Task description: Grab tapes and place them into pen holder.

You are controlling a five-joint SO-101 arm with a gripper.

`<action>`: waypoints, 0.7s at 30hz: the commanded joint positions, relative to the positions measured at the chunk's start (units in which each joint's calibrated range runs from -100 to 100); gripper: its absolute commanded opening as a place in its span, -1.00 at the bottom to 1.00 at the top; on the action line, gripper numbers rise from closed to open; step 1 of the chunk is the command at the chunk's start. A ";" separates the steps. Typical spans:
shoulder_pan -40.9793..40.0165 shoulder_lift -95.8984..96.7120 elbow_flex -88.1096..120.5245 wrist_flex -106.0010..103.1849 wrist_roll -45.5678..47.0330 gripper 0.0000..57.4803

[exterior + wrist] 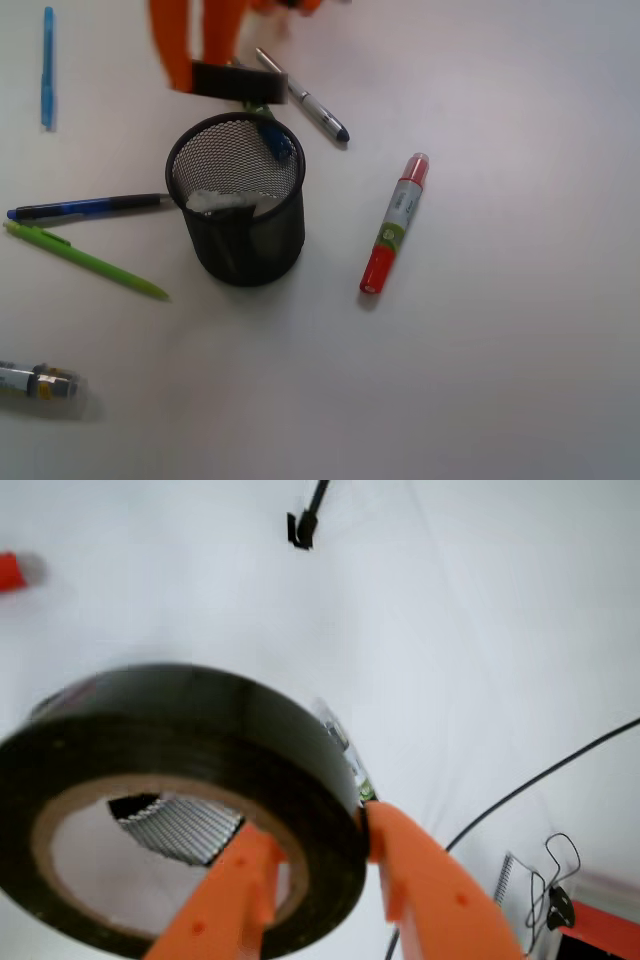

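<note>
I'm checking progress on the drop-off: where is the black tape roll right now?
The black tape roll is held in the gripper, just behind the rim of the pen holder at the top of the front view.

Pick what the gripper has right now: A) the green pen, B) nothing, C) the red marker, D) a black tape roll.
D: in the wrist view the gripper pinches the wall of a black tape roll, one finger inside its pale core and one outside.
</note>
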 commanded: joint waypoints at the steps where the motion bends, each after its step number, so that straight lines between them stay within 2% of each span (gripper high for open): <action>1: -4.41 -0.73 -2.24 0.86 -2.54 -0.99; 6: -5.68 0.97 0.66 0.95 -3.96 -0.99; 9: -4.18 -2.18 10.26 1.03 -3.76 -0.99; 16: 1.80 -28.52 51.48 0.16 -2.59 -0.99; 21: 2.92 -43.57 61.89 -5.26 -0.68 -0.99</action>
